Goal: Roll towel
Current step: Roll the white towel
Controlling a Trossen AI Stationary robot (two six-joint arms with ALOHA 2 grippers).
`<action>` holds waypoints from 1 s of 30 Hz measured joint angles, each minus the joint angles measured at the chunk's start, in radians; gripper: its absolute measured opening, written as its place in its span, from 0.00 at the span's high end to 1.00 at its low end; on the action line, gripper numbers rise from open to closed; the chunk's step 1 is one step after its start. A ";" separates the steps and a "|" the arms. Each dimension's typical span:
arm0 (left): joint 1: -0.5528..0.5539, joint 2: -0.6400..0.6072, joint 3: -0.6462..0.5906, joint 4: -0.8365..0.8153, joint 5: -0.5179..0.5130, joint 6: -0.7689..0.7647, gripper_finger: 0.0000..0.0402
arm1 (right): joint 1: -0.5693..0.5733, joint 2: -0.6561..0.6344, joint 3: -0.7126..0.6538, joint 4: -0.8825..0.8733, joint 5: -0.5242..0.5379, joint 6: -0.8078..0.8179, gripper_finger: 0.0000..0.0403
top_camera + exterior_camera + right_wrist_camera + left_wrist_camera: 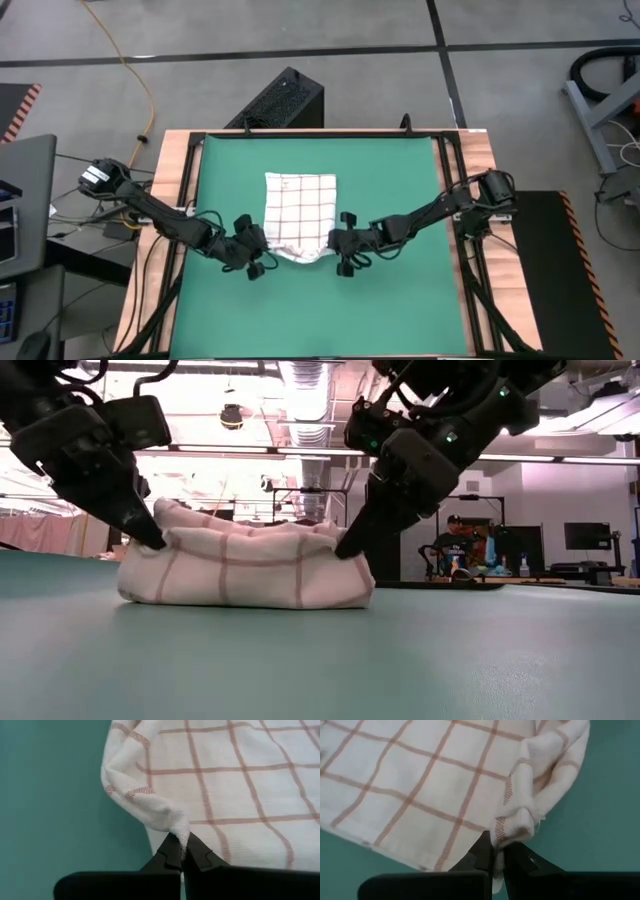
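The white towel [298,215] with thin red checks lies on the green mat [390,180], its near end turned over into a thick roll [245,568] that rests on the mat. My left gripper [262,250] is shut on the roll's left end. My right gripper [335,250] is shut on the roll's right end. The far part of the towel lies flat on the mat. My left gripper pinches a bunched corner of the towel [507,831] at the roll's left end between its two fingertips, slanting down from the left. The cloth there is gathered in folds and the roll rests on the mat. My right gripper pinches a twisted tip of cloth [179,831] at the roll's right end between its two fingertips, slanting down from the right. The cloth is drawn into a point at the fingers. The roll below it rests on the mat.
A wooden table frame [165,190] borders the mat on both sides. Bare mat lies to the left, right and near side of the towel. Beyond the far edge stands a black box [280,100] on the floor; a person [455,545] sits far behind.
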 joint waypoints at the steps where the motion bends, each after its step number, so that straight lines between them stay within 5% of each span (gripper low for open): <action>1: 0.005 0.000 0.000 -0.001 0.003 -0.009 0.98 | -0.005 0.000 -0.002 0.003 0.000 0.000 0.98; 8: 0.024 0.000 -0.050 -0.004 0.030 -0.090 0.98 | -0.045 0.001 -0.051 0.007 -0.009 0.010 0.98; 15: 0.025 0.000 -0.161 0.177 0.008 -0.114 0.98 | -0.061 0.001 -0.078 0.025 -0.023 0.010 0.98; 30: 0.029 0.000 -0.209 0.184 0.033 -0.186 0.96 | -0.075 0.001 -0.128 0.094 -0.028 0.025 0.98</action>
